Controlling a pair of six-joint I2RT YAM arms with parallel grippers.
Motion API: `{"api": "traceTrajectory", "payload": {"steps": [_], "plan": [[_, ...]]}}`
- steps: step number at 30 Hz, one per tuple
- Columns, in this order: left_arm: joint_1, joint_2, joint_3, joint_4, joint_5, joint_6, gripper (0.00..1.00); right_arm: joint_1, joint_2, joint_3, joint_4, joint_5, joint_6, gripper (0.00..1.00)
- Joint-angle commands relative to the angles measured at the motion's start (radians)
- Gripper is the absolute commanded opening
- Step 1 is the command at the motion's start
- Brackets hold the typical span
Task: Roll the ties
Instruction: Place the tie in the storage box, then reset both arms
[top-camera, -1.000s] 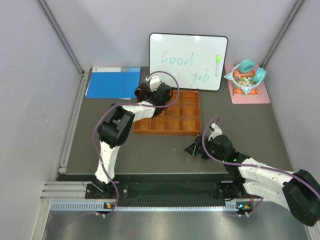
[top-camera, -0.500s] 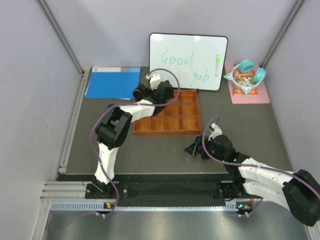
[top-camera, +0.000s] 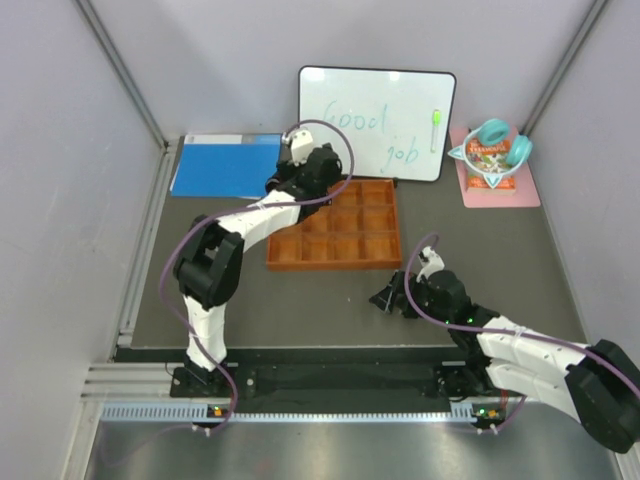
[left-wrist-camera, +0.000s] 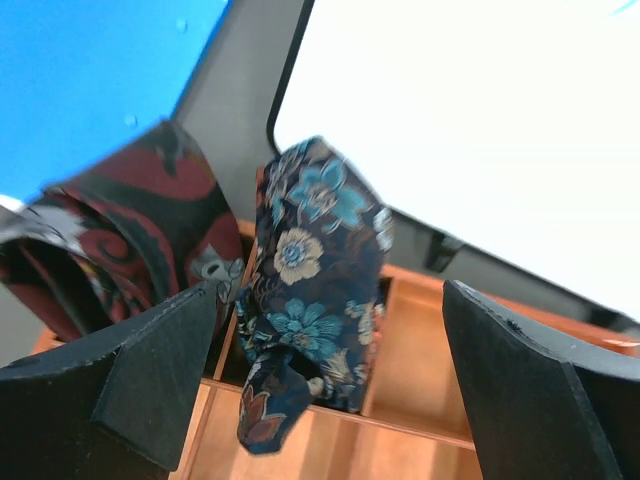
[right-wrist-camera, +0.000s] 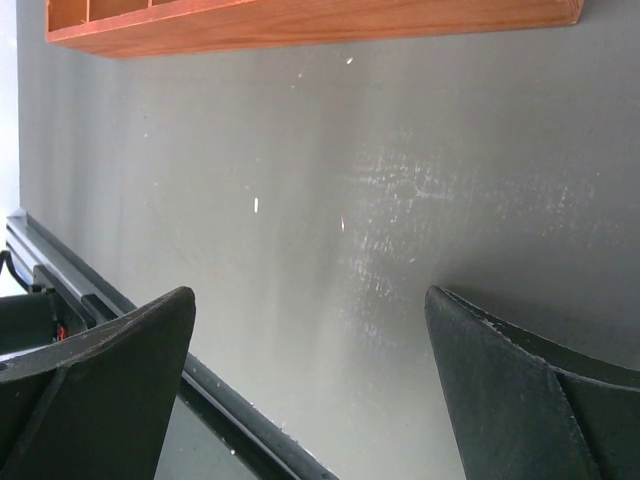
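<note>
Within open left tool (left-wrist-camera: 330, 290), floral tie (left-wrist-camera: 315, 290) stands ungripped.

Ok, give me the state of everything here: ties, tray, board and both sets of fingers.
Navy floral fabric tie: rolled up, standing on end in a tray compartment, not gripped.
Dark maroon patterned tie: rolled, just left of the navy one.
Orange compartment tray: lying flat.
Left fingers: open, either side of the navy tie.
Right fingers: open, holding nothing.
White rectangular whiteboard: upright, "Good job" written on it.
</note>
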Motion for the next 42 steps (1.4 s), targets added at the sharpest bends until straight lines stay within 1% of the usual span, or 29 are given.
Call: {"api": "traceTrajectory", "payload": {"steps": [1, 8, 9, 11, 13, 14, 15, 18, 19, 20, 22, 23, 24, 28, 29, 33, 36, 41, 42], "plan": [[-0.006, -0.128, 0.055, -0.038, -0.016, 0.037, 0.99, 0.004, -0.004, -0.028, -0.033, -0.005, -0.022, 0.99], [-0.006, -0.302, -0.067, -0.061, 0.045, 0.091, 0.99, 0.002, -0.004, -0.027, -0.033, -0.006, -0.024, 0.99], [-0.006, -0.35, -0.112, -0.064, 0.051, 0.097, 0.99, 0.004, -0.002, -0.027, -0.033, -0.006, -0.022, 0.99], [-0.005, -0.43, -0.157, -0.071, 0.062, 0.118, 0.99, 0.004, -0.002, -0.027, -0.033, -0.006, -0.022, 0.99], [-0.005, -0.489, -0.227, -0.088, 0.065, 0.138, 0.99, 0.004, -0.004, -0.027, -0.035, -0.006, -0.024, 0.99], [-0.005, -0.551, -0.249, -0.1, 0.066, 0.14, 0.99, 0.004, -0.004, -0.027, -0.036, -0.006, -0.024, 0.99], [-0.005, -0.584, -0.304, -0.107, 0.069, 0.144, 0.99, 0.004, -0.002, -0.025, -0.035, -0.006, -0.024, 0.99], [-0.005, -0.711, -0.389, -0.117, 0.088, 0.163, 0.99, 0.004, -0.002, -0.025, -0.041, -0.003, -0.024, 0.99], [-0.005, -0.737, -0.422, -0.146, 0.091, 0.177, 0.99, 0.004, -0.002, -0.024, -0.041, -0.003, -0.024, 0.99], [-0.005, -0.785, -0.433, -0.172, 0.091, 0.178, 0.99, 0.004, -0.002, -0.024, -0.042, -0.003, -0.022, 0.99], [-0.005, -0.826, -0.456, -0.238, 0.068, 0.18, 0.99, 0.004, -0.001, -0.022, -0.045, -0.002, -0.021, 0.99], [-0.005, -0.873, -0.464, -0.313, 0.05, 0.169, 0.99, 0.004, 0.001, -0.021, -0.047, -0.002, -0.021, 0.99], [-0.005, -0.9, -0.473, -0.336, 0.019, 0.163, 0.99, 0.004, -0.001, -0.02, -0.048, 0.001, -0.019, 0.99], [-0.005, -1.052, -0.565, -0.398, -0.016, 0.187, 0.99, 0.004, -0.013, -0.024, -0.053, 0.001, -0.019, 0.99], [-0.005, -1.108, -0.591, -0.413, -0.016, 0.186, 0.99, 0.004, -0.025, -0.024, -0.054, 0.001, -0.019, 0.99], [-0.005, -1.224, -0.62, -0.551, 0.031, 0.175, 0.99, 0.004, -0.047, -0.028, -0.062, 0.006, -0.015, 0.99], [-0.005, -1.308, -0.651, -0.617, 0.043, 0.165, 0.99, 0.004, -0.05, -0.024, -0.079, 0.014, -0.013, 0.99], [-0.005, -1.446, -0.728, -0.639, 0.024, 0.168, 0.99, 0.004, -0.048, -0.016, -0.096, 0.02, -0.01, 0.99], [-0.005, -1.457, -0.734, -0.643, 0.019, 0.146, 0.99, 0.002, -0.047, -0.014, -0.099, 0.023, -0.01, 0.99]]}}
